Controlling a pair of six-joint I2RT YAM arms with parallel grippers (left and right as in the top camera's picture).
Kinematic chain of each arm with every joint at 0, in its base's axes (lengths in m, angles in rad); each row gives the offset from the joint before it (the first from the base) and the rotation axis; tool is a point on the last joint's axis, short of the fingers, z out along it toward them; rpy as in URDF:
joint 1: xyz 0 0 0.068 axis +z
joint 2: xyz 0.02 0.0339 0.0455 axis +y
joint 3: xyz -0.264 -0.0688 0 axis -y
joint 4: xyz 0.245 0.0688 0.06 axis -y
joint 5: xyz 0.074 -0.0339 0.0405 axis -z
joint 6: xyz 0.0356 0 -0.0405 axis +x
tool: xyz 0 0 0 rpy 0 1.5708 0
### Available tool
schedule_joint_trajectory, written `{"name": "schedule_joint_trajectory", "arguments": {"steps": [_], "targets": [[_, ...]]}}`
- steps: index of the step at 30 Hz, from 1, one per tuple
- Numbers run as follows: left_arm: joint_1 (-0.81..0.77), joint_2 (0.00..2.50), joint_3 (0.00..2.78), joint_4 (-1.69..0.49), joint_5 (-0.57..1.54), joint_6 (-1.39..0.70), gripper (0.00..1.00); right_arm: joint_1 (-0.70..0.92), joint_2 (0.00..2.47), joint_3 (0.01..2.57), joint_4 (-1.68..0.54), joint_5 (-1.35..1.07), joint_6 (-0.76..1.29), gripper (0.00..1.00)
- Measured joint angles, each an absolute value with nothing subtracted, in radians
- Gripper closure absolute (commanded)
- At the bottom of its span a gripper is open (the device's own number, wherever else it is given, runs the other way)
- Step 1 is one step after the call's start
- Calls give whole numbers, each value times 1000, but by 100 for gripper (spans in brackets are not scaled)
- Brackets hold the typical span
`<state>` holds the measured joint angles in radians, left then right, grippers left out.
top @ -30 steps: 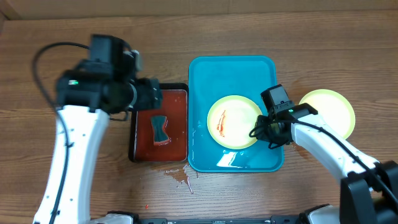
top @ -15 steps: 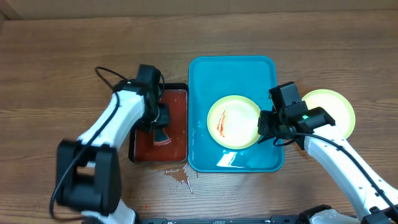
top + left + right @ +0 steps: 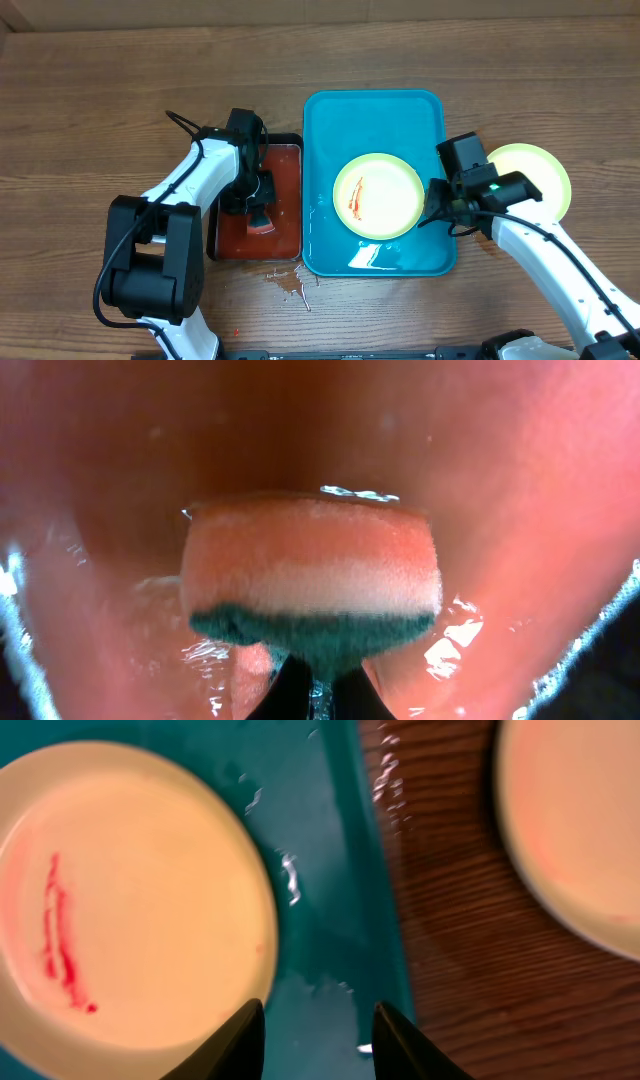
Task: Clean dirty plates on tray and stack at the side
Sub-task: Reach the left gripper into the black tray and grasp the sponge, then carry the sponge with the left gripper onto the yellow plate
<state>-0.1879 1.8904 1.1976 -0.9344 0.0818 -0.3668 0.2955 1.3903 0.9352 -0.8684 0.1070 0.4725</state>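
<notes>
no legible text, labels, brands, numbers or signs; tray (image 3: 372,118), plates (image 3: 378,195), all unmarked

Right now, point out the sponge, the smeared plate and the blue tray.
sponge (image 3: 312,565): left wrist view, middle of its foam face.
smeared plate (image 3: 388,195): overhead view, pale centre beside the smear.
blue tray (image 3: 372,118): overhead view, bare floor clear of the plate.

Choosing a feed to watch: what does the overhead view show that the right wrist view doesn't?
Only overhead: the left hand shut on the sponge in the black tray of red liquid. Only right wrist: the right hand is open, gripping nothing. Both: the smeared plate on the turquoise tray and a second plate on the table.
</notes>
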Motion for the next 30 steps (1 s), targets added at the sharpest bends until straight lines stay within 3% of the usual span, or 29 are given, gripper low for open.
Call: {"name": "schedule_joint_trajectory", "arguments": {"steps": [12,21,30], "targets": [[-188,1736,1371,-1113,81,-294,96,225,1401,935,-824,-12,326,57],[-188,1681,1447,-1183,47,-254,96,225,1564,935,-750,-47,289,50],[-188,1681,1447,-1199,40,-231,96,229,1700,935,-730,-121,299,83]]}}
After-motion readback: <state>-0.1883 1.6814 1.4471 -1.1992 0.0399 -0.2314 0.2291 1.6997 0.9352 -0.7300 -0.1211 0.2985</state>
